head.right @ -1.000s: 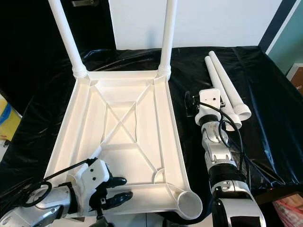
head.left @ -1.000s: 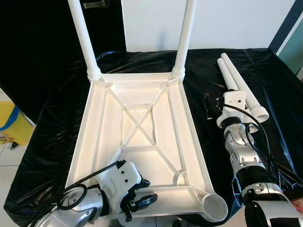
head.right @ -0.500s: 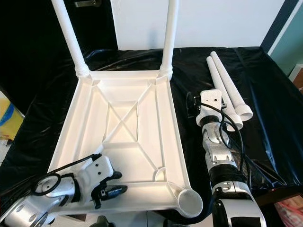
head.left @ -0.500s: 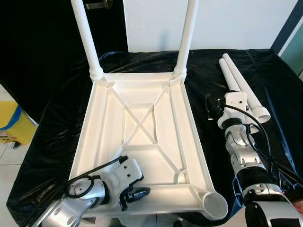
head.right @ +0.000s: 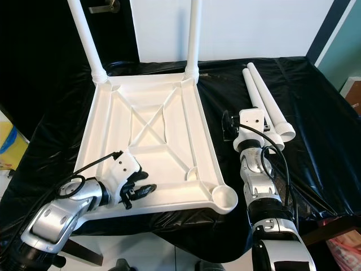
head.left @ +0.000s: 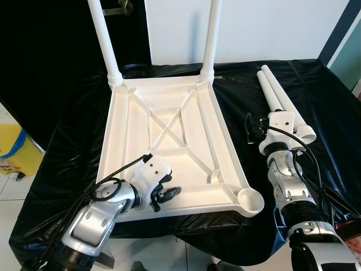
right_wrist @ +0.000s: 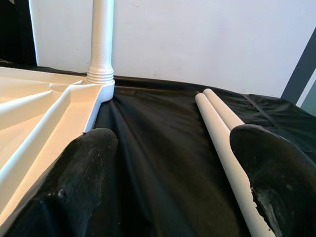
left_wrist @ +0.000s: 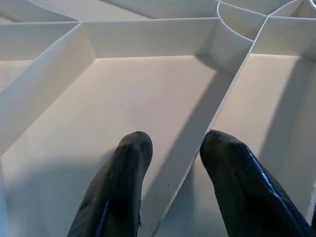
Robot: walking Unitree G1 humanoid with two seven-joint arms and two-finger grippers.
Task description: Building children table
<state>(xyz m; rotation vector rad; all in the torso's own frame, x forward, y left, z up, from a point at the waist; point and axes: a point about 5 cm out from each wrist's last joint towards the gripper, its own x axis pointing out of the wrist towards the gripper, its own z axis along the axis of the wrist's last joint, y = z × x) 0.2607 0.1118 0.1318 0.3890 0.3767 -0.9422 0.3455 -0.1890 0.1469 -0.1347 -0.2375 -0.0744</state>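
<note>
Although no label or writing can be read on any part, the white plastic tabletop (head.left: 169, 141) is easy to make out: it lies upside down on a black plastic sheet (head.left: 73, 141), its underside a shallow tray of raised ribs with a crossed pair in the middle and a round socket (head.left: 250, 201) at the near right corner. Two white tube legs (head.left: 211, 39) stand upright in the two far corner sockets, each with a ribbed collar at its foot. Two more loose legs (head.left: 282, 104) lie side by side on the sheet, to the right of the tabletop and apart from it. The left gripper (head.left: 167, 193) sits at the near left corner of the tabletop, its two black fingers (left_wrist: 118, 192) parted to either side of a thin rib. The right gripper (head.left: 260, 129) hovers between the tabletop's right edge and the loose legs, fingers (right_wrist: 84, 182) spread wide and holding nothing.
</note>
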